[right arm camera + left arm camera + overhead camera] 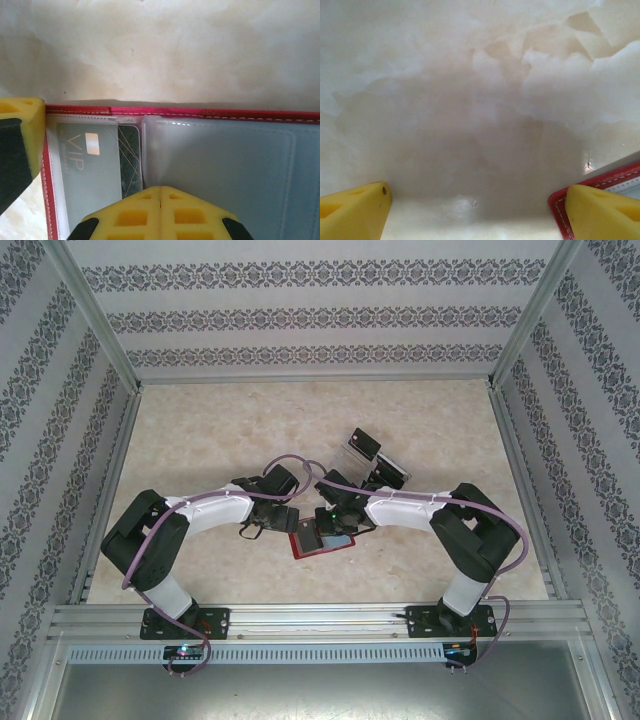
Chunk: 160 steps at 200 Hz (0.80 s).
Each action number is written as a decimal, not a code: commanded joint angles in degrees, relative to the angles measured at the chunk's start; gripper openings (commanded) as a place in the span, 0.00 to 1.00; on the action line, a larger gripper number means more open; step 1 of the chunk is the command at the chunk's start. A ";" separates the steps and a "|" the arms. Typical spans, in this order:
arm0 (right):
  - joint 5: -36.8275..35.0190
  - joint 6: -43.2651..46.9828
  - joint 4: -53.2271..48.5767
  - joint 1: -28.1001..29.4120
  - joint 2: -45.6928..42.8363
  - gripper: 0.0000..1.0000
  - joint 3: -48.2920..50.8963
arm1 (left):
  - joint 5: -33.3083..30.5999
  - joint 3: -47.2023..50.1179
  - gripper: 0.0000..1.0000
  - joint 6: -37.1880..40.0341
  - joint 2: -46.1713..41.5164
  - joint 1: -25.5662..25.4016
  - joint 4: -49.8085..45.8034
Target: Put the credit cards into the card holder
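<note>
The red card holder lies open on the table between both arms, its red stitched edge above greyish clear pockets. A black credit card marked VIP sits in the left pocket, its right strip uncovered. My right gripper is shut, its tips together over the wallet's middle fold beside that card; nothing shows between them. My left gripper is open wide, with its right finger on the wallet's corner and its left finger over bare table. More black cards lie behind the right arm.
A clear plastic rack stands at centre back near the loose cards. Patterned walls and metal rails fence the marble-look table on all sides. Both forearms meet close together over the wallet.
</note>
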<state>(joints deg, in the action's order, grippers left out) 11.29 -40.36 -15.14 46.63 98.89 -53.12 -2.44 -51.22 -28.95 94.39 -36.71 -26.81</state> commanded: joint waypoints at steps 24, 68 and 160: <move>2.37 -1.24 1.66 1.09 1.56 0.00 0.48 | -1.21 1.61 0.89 -0.14 0.71 -0.78 -2.55; 3.63 -1.83 2.11 1.93 1.55 0.00 0.56 | -1.08 1.58 0.89 -0.23 0.79 -0.74 -2.44; 2.80 -1.92 1.76 1.71 1.41 0.00 1.44 | -4.37 0.52 0.91 -0.17 -1.44 -0.58 -3.73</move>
<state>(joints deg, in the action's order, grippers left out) 14.04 -41.91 -13.61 47.90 99.53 -52.95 -3.31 -51.16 -28.97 94.13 -36.77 -26.92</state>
